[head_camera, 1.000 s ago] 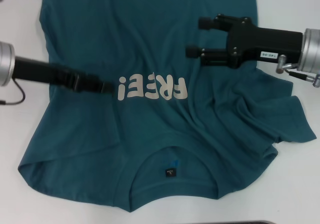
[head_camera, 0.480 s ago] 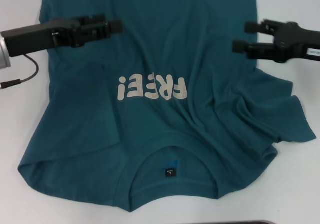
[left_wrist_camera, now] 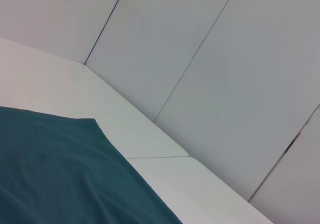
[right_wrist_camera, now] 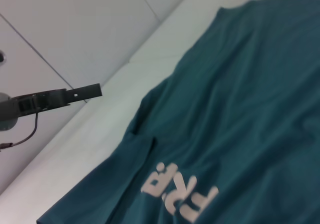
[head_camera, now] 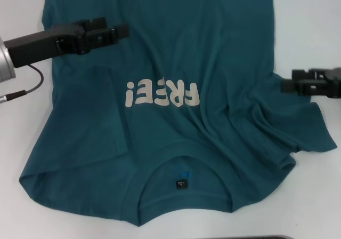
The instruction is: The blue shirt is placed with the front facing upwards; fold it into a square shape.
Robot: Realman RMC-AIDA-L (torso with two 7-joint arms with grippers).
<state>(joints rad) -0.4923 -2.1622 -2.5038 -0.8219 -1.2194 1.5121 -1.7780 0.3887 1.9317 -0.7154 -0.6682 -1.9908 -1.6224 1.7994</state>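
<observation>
The blue shirt lies spread on a white table, front up, with its cream lettering in the middle of the chest and its collar with a small black neck label on the side nearest the robot. Only the left sleeve is folded in, so the square fold looks barely begun.

The left gripper is above the shirt's left side, past the lettering and toward the hem. Its fingertips point inward over the cloth and hold nothing. Its fingers are wide open.

The right gripper reaches in at the shirt's right edge, its tips just beside a bunched, wrinkled sleeve. It holds no cloth, and its fingers are wide open.

Both arms sit out toward opposite sides, probably so each can take an edge and bring it toward the centre. The rumpled right sleeve may need smoothing first, or the fold could turn out uneven.
</observation>
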